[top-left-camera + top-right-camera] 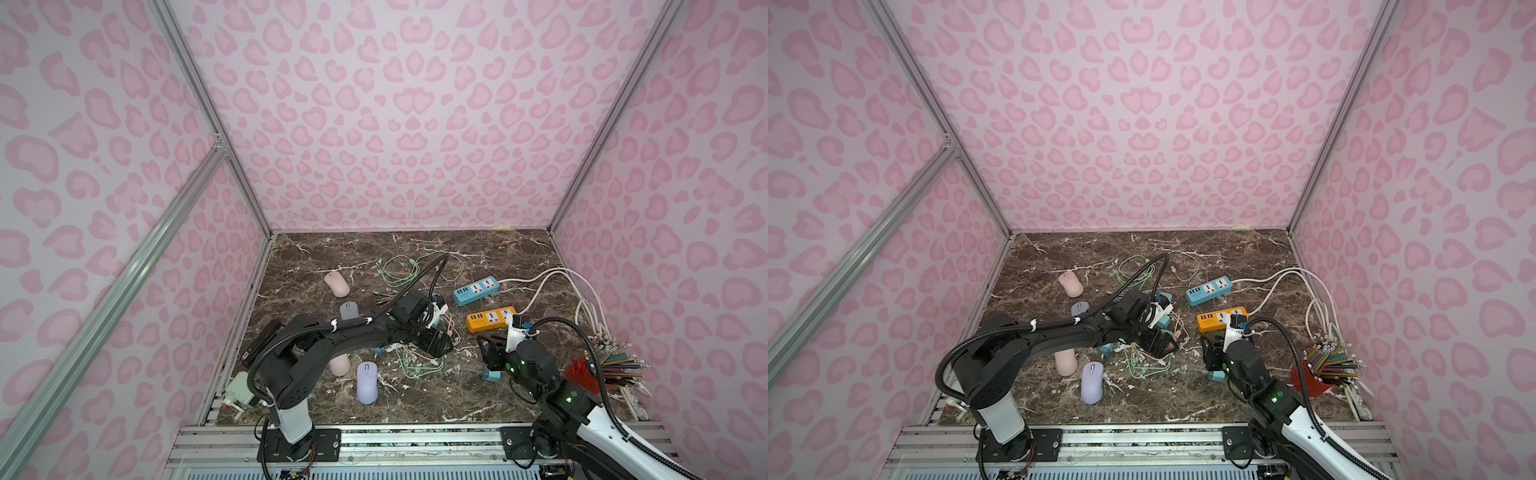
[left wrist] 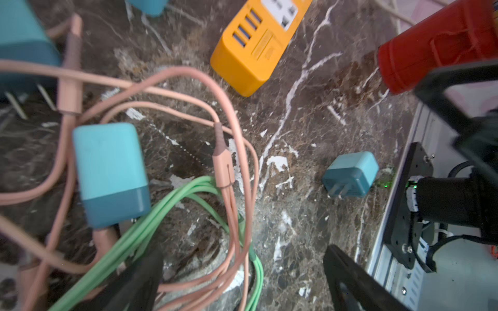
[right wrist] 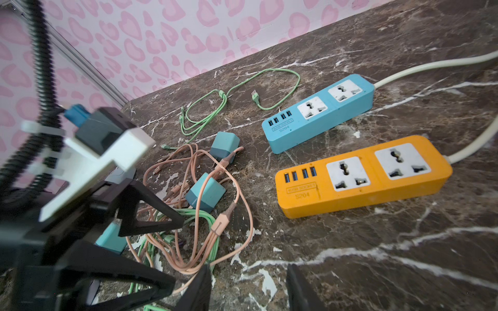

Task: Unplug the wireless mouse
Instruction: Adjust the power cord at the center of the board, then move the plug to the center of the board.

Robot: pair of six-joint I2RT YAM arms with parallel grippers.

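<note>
My left pincer (image 2: 242, 277) gapes wide and empty over tangled pink cables (image 2: 167, 75); the right pincer (image 3: 248, 290), half-open, holds nothing. The lavender oval plastic mouse (image 1: 367, 382) lies near the front, lengthwise front-to-back, wheel end facing the rear wall (image 1: 415, 124). Any plug in it I cannot make out.

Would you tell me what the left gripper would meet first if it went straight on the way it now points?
Probably the pink cable, crossing the green cable on the table, just ahead of the open left gripper; depth is hard to judge.
</note>
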